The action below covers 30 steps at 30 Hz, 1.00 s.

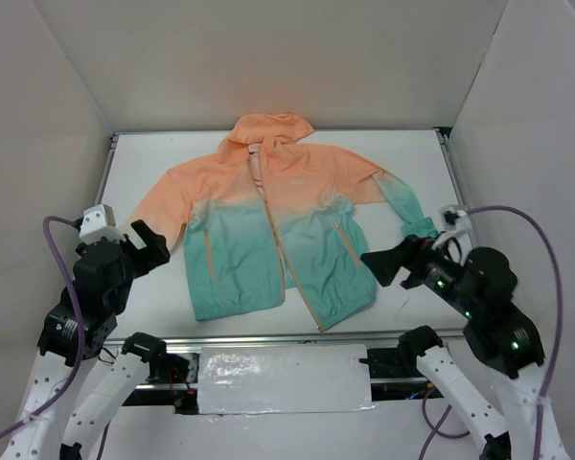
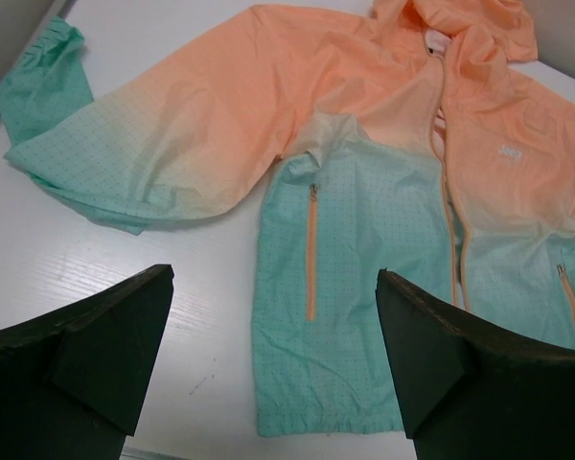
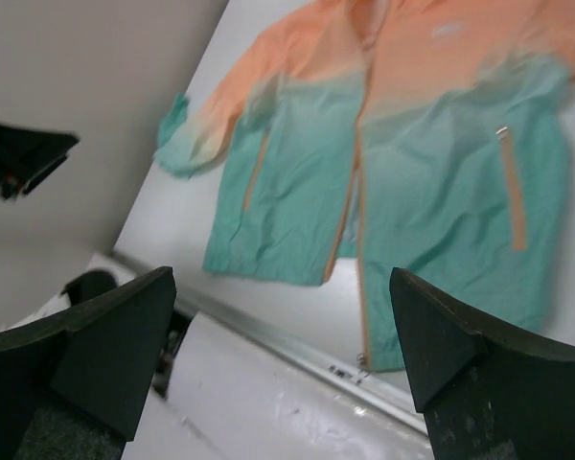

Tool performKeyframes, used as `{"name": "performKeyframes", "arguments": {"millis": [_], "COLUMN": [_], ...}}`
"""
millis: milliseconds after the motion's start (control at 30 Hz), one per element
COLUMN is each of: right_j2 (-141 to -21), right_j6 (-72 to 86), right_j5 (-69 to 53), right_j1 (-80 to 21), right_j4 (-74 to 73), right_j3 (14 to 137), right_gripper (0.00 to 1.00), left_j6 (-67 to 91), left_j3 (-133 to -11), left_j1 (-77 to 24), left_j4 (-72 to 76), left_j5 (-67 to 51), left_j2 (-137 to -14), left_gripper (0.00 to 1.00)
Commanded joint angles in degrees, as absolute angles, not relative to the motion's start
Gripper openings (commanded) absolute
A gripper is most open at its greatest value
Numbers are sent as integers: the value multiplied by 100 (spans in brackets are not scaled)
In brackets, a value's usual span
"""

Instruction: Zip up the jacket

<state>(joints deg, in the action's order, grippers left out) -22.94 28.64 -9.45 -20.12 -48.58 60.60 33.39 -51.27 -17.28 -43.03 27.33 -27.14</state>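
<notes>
Jacket [image 1: 268, 220] is laid flat and face up in the middle of the white table [image 1: 412, 158], at the centre of the overhead view. The peach-orange hood [image 1: 273, 126] is turned toward the top of the frame and the teal hem toward the bottom. Both sleeves are bent downward. One cuff is found at the left of the frame, near the left gripper [image 1: 149, 244]. The other cuff is found at the right, just above the right gripper [image 1: 388, 268].

The orange front zipper [image 1: 273, 220] is seen running down the middle of the garment. Toward the hem the two front panels are parted, and the right-hand panel reaches lower than the left. Higher up the edges seem to lie together, though whether the teeth are joined there cannot be told. A small white logo [image 1: 299, 184] is seen on the chest.

The left gripper is held over the table at the lower left, its fingers spread wide with nothing between them. The right gripper is held at the lower right, beside the hem corner, and is likewise spread and holds nothing.
</notes>
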Motion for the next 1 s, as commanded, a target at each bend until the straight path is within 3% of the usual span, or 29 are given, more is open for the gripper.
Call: {"name": "performKeyframes", "arguments": {"millis": [0,167,233,300,367,400,433,500,667,700,733,767,967], "right_j2": [-3031,-3726,-3876,-3859,-3788,-3736,-3718,-3648,-3340,-3288,-3200,-3173,-3015], "right_j6": [3180,3621,3735,3788,3762,3727,3683,3577,3402,3375,3340,3305,3199], "right_j5": [-2815,-3077,-2919,-2665,-2190,-2049,-1769,-1478,-1266,-1231,-1187,-1178,-1362], "right_j1": [-2048,-2241,-2268,-2276,-2276,-2276,-2285,-2294,-2294,-2294,-2285,-2294,-2294], "right_j4": [-3905,-2779,-2594,-2645,-2750,-2942,-3057,-3382,-3822,-3867,-3902,-3946,-4008], "right_j3": [5433,4599,4492,4447,4491,4526,4631,4719,4825,4825,4825,4843,4799], "right_gripper": [100,100,100,100,100,100,100,100,100,100,100,100,100], "left_j6": [3375,3638,3892,4461,4972,5531,5789,6717,7277,7199,7163,7224,7172], "left_j3": [-5212,-5195,-4907,-4503,-4395,-4534,-4683,-5409,-6064,-6073,-6099,-6152,-6775], "left_j1": [-1688,-1705,-1784,-2473,-3501,-4716,-5294,-6358,-6732,-6732,-6732,-6732,-6706], "left_j4": [-4034,-3947,-3719,-3350,-3217,-3286,-3392,-4224,-4397,-4221,-4140,-4122,-4280], "left_j5": [2155,1242,305,140,1164,1691,2671,3398,3657,3604,3560,3594,3735], "left_j2": [-2874,-3250,-3540,-3743,-4259,-4515,-5240,-6539,-8040,-8146,-8356,-8471,-9324], "left_gripper": [99,99,99,99,99,99,99,99,95,91,80,78,78]}}
